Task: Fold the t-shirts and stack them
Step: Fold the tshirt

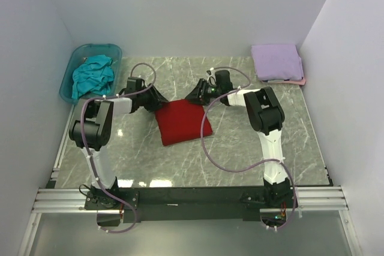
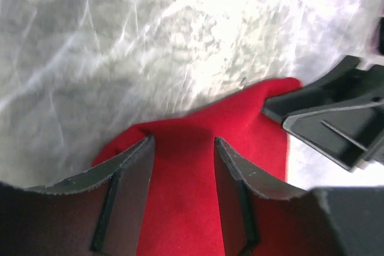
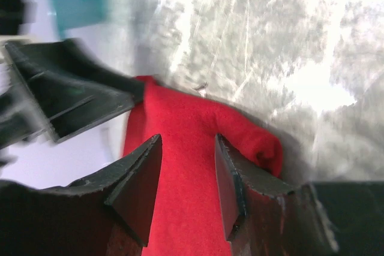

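Note:
The deep red t-shirt (image 1: 183, 123) lies folded in a rough square at the middle of the table. My left gripper (image 1: 158, 101) is at its far left corner and my right gripper (image 1: 195, 95) at its far right corner. Both are open, jaws apart just above the cloth's far edge. In the left wrist view the left gripper (image 2: 183, 142) straddles red cloth (image 2: 186, 202). In the right wrist view the right gripper (image 3: 187, 139) does the same over the red cloth (image 3: 186, 202). The lavender t-shirt (image 1: 276, 61) lies folded on the pale pink one (image 1: 300, 81) at the back right. The teal t-shirt (image 1: 93, 75) lies crumpled in the tub.
The translucent blue-green tub (image 1: 71, 71) stands at the back left corner. White walls close the table on the left, back and right. Purple cables loop from both arms over the table, one (image 1: 207, 148) across the right part of the red shirt.

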